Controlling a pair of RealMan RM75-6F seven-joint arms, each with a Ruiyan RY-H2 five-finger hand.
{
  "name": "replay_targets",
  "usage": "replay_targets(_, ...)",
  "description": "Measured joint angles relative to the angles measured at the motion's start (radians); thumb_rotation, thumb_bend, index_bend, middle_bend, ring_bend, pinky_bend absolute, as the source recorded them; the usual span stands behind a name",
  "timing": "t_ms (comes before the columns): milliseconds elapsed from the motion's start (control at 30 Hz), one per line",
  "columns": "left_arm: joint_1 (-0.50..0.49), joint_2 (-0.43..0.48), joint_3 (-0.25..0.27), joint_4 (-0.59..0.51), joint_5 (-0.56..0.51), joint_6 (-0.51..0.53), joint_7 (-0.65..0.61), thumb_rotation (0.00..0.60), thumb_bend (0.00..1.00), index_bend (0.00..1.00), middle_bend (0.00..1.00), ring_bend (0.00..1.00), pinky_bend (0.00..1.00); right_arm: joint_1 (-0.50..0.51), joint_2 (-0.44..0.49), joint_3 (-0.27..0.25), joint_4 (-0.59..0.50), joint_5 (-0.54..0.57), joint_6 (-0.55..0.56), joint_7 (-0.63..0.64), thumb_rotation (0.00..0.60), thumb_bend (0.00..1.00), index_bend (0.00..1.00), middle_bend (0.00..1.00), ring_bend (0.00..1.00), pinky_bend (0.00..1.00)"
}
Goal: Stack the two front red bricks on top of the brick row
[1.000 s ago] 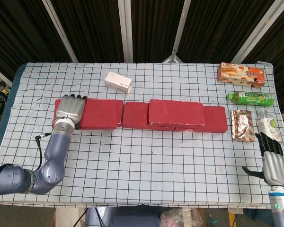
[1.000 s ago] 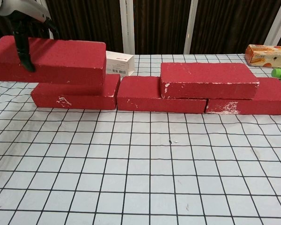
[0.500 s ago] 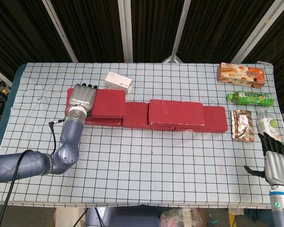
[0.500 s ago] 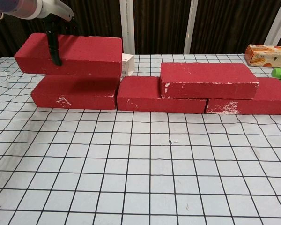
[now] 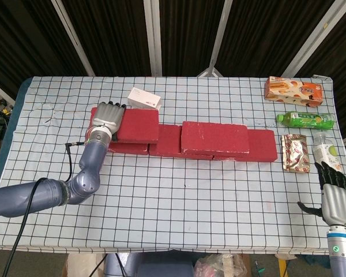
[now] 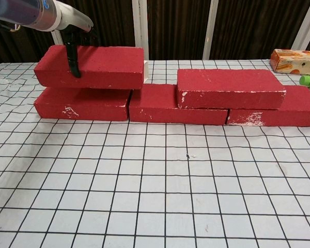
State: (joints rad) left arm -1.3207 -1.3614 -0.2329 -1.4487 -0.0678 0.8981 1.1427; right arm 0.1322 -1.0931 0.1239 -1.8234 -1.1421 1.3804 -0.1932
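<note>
Rightward and back along the row, the held red rectangular brick (image 5: pixel 131 125) has been carried since the earlier frames; it now sits over the leftmost red bottom-row brick (image 6: pixel 82 104), overhanging slightly onto the middle one. It is gripped at its left end by the left hand (image 5: pixel 108 118), fingers wrapped over the far edge, thumb (image 6: pixel 74 58) pressed on the near face in the chest view. Whether it rests fully on the row or is just above it cannot be told. Another red brick (image 5: pixel 214 138) is already stacked across the middle and right bottom bricks. The right hand (image 5: pixel 336 199) is seen at the table's right front edge, fingers extended and apart, nothing held. A small white carton (image 5: pixel 145 99) lies just behind the held brick. At the right side are an orange snack box (image 5: pixel 293 91), a green bottle (image 5: pixel 305 120), a foil packet (image 5: pixel 294 152) and a small clear bottle (image 5: pixel 326 150) on the checked tablecloth (image 5: pixel 196 202).
</note>
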Motion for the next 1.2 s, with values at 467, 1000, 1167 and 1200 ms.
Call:
replay_targets(467,-0.021,-0.053,0.029,0.066,0.020,-0.053,-0.038,0.600,0.00,0.22,0.17,0.16,0.22,-0.001,-0.003,0.005,0.000,0.008,-0.002,-0.011,0.600,0.15,0.00,0.00,0.00,0.00)
replay_targets(1000,-0.061,-0.092,0.037,0.086,-0.001,-0.048,-0.059,0.600,0.00,0.22,0.17,0.16,0.22,-0.005,0.005,0.009,0.003,0.009,-0.007,0.005,0.600,0.15,0.00,0.00,0.00,0.00)
replay_targets(1167,-0.072,-0.105,0.043,0.091,-0.008,-0.044,-0.055,0.600,0.00,0.22,0.17,0.16,0.22,-0.007,0.010,0.010,0.004,0.009,-0.008,0.014,0.600,0.15,0.00,0.00,0.00,0.00)
replay_targets(1200,-0.075,-0.109,0.043,0.092,-0.010,-0.043,-0.054,0.600,0.00,0.22,0.17,0.16,0.22,-0.008,0.011,0.011,0.005,0.010,-0.009,0.016,0.600,0.15,0.00,0.00,0.00,0.00)
